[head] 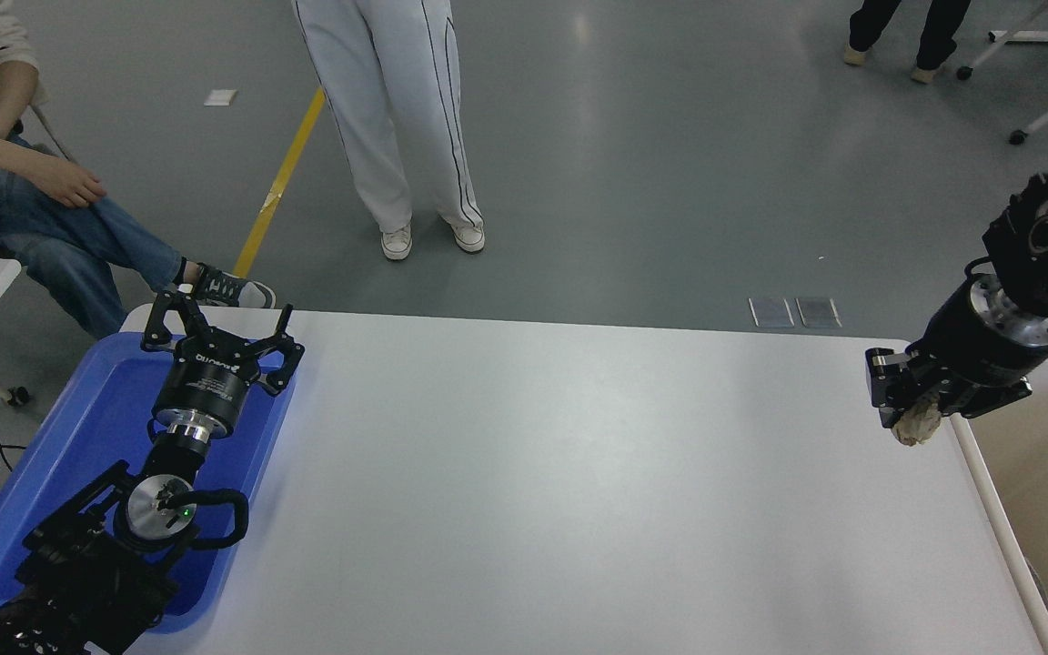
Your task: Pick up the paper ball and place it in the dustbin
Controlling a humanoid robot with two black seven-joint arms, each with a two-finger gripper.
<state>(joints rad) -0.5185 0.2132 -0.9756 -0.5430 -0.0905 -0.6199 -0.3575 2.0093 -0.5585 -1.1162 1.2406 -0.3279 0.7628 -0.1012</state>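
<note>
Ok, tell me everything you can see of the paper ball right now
The paper ball is a small crumpled wad of beige-tan paper, roughly round, with creased folds. It is off the table, clamped in the right pincer, whose black fingers cover its upper part, so only the lower half shows. It hangs near the table's right edge, just left of the dustbin's white rim. Nothing else touches it.
</note>
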